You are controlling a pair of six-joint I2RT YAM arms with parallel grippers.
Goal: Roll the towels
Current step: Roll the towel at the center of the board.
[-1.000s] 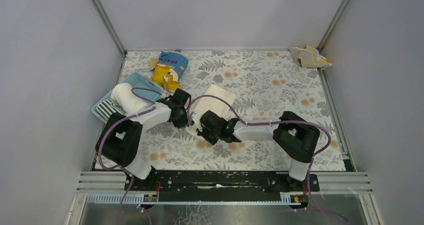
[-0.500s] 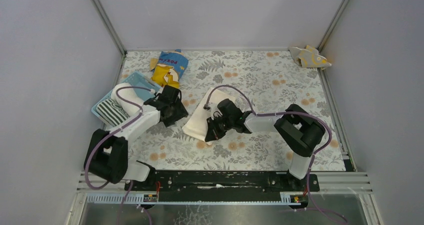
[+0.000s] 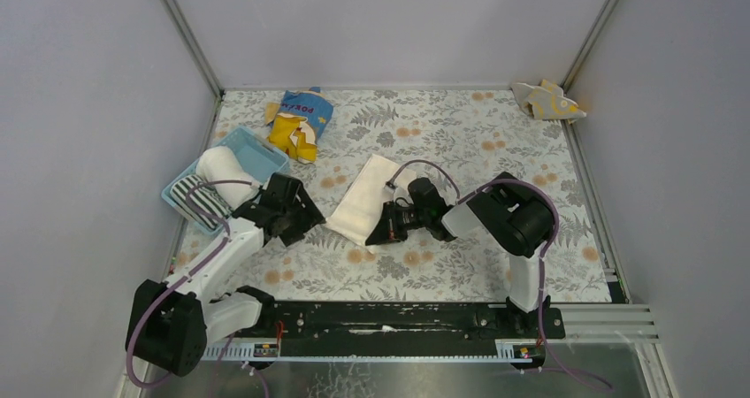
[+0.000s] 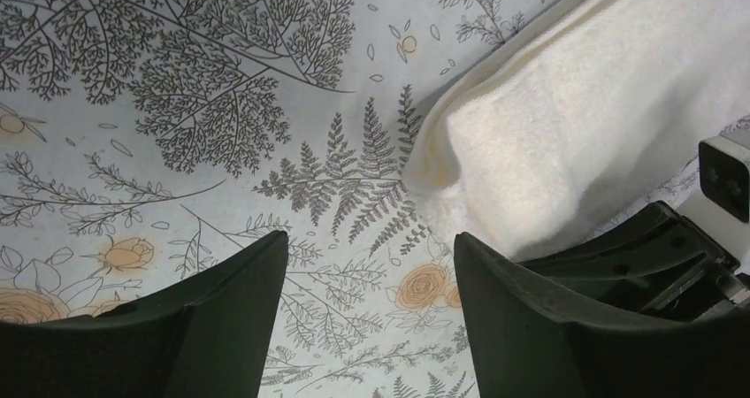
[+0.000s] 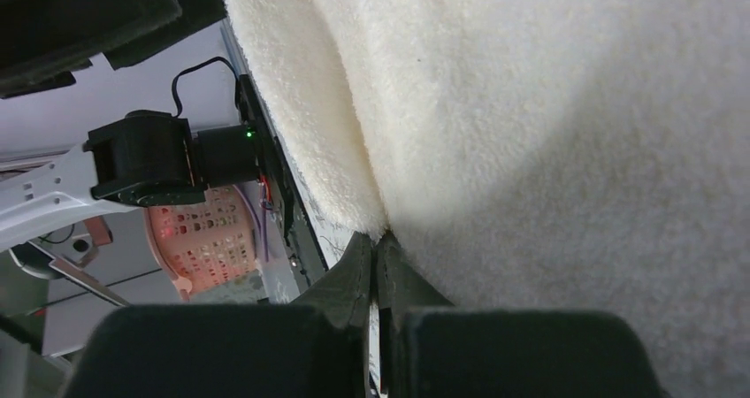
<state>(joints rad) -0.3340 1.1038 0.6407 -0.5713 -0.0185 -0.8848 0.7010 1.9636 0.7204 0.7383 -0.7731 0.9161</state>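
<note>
A cream-white towel (image 3: 364, 201) lies folded in a long strip on the floral table; its thick folded end (image 4: 593, 106) shows in the left wrist view. My right gripper (image 3: 378, 234) sits at the strip's near right edge, jaws pressed together on the cloth (image 5: 548, 133), pinching it at the fold (image 5: 376, 243). My left gripper (image 3: 305, 222) is off to the left of the strip, open, with only the patterned table between its fingers (image 4: 230, 314). A beige towel with yellow marks (image 3: 548, 100) lies crumpled in the far right corner.
A light blue basket (image 3: 261, 150) at the left wall holds a rolled white towel (image 3: 221, 165) and a striped towel (image 3: 196, 197). A blue-and-yellow snack bag (image 3: 299, 119) lies behind it. Metal frame posts and grey walls close in the table.
My left gripper opened, let go of the cream towel and drew back to the left. The right gripper stayed shut and kept its place on the towel, which is now a narrower folded strip.
</note>
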